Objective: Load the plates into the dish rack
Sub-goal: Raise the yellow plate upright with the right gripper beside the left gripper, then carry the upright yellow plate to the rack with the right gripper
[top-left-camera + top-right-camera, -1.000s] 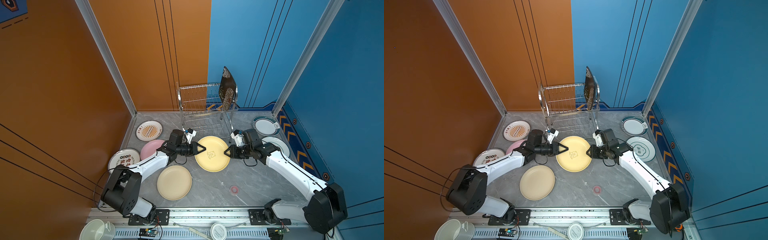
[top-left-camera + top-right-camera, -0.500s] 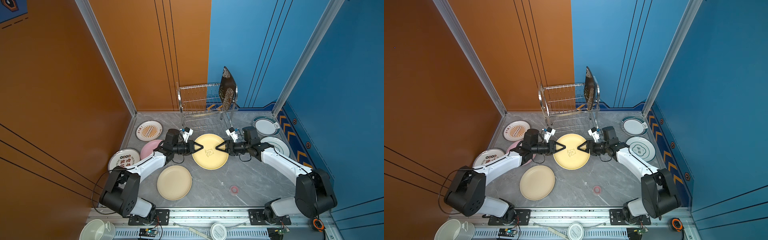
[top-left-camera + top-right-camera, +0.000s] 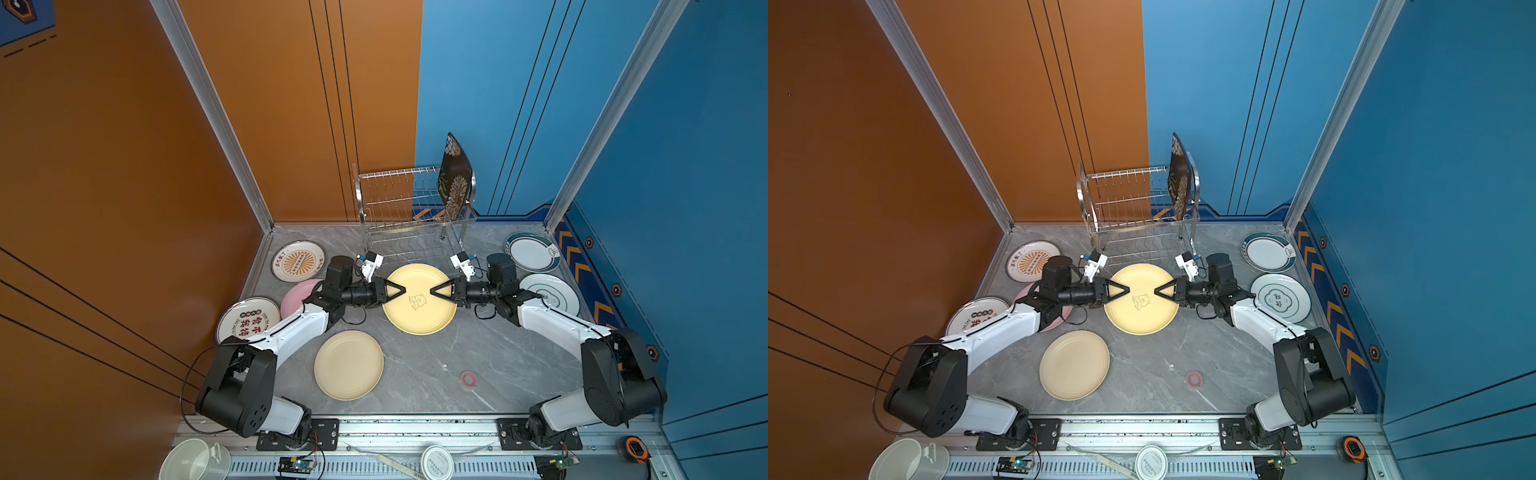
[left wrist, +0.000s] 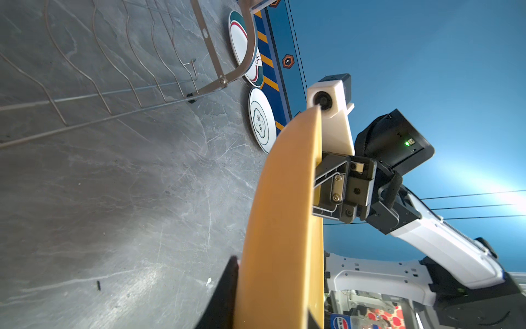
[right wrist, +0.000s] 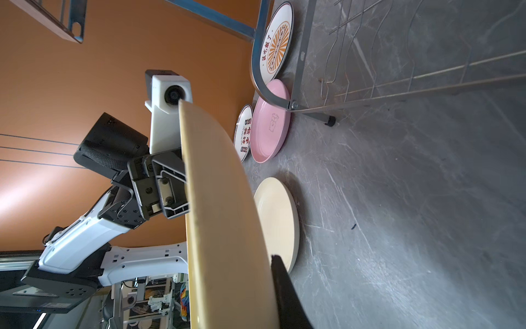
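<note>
A yellow plate (image 3: 419,309) (image 3: 1142,316) with a bear print is held level above the table, in front of the dish rack (image 3: 399,199) (image 3: 1125,199). My left gripper (image 3: 401,287) (image 4: 276,299) is shut on its left rim. On the opposite rim my right gripper (image 3: 434,291) (image 5: 236,299) is shut too. A black floral plate (image 3: 455,183) stands upright at the right end of the rack's top tier. Flat on the table lie a cream plate (image 3: 348,365), a pink plate (image 3: 301,291), two orange/red printed plates (image 3: 298,262) (image 3: 248,320) and two teal-rimmed plates (image 3: 532,251) (image 3: 548,293).
Orange and blue walls enclose the grey table on three sides. A small red ring (image 3: 468,378) lies on the table near the front. A white jug (image 3: 195,461), a round white lid (image 3: 436,461) and a tape measure (image 3: 636,449) sit on the front rail.
The yellow plate has moved away from the front and toward the rack, carried between both arms. The right gripper's jaws have closed on its right rim.
</note>
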Action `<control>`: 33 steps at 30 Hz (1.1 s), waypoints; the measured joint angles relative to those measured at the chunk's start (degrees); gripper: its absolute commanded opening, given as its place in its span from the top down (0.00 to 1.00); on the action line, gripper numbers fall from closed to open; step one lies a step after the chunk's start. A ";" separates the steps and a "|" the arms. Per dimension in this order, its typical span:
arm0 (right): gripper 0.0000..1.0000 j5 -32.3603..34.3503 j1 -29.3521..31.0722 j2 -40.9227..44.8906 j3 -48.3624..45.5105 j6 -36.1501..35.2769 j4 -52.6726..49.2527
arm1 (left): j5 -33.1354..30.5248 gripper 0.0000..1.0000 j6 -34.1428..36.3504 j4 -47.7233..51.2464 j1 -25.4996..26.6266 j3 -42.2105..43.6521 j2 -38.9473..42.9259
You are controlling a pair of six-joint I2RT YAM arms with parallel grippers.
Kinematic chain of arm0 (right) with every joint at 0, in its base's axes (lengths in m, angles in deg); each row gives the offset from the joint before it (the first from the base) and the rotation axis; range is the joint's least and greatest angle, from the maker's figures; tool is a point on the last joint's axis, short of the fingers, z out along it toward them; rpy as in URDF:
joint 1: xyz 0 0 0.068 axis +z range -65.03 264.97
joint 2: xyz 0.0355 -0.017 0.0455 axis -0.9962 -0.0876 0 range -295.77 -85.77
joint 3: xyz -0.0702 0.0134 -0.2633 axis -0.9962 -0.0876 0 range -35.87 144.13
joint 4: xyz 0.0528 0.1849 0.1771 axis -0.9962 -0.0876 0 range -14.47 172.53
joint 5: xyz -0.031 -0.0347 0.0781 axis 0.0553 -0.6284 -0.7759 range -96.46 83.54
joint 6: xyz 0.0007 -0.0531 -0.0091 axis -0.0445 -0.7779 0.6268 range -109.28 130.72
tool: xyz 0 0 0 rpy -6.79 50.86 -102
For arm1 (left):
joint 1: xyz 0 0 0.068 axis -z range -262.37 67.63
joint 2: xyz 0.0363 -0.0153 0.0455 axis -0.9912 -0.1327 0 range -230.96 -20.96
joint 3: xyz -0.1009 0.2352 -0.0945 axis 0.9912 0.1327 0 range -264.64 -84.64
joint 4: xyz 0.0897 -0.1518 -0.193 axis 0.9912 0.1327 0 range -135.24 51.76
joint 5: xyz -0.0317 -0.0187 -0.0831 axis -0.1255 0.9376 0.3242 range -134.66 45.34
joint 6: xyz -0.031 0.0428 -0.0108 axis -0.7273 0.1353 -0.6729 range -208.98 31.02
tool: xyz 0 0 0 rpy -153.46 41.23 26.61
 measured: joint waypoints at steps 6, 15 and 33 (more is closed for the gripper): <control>1.00 3.74 -0.46 2.16 3.37 -5.88 -11.56 | -1.44 0.32 1.20 1.18 -0.90 0.33 0.55; 1.00 24.50 -0.24 12.33 10.80 -17.11 -33.48 | -6.21 0.18 5.22 9.92 -3.98 0.31 4.39; 1.00 72.74 21.84 10.54 48.85 -25.42 -63.47 | -16.52 0.07 11.93 22.29 -4.48 -0.83 6.12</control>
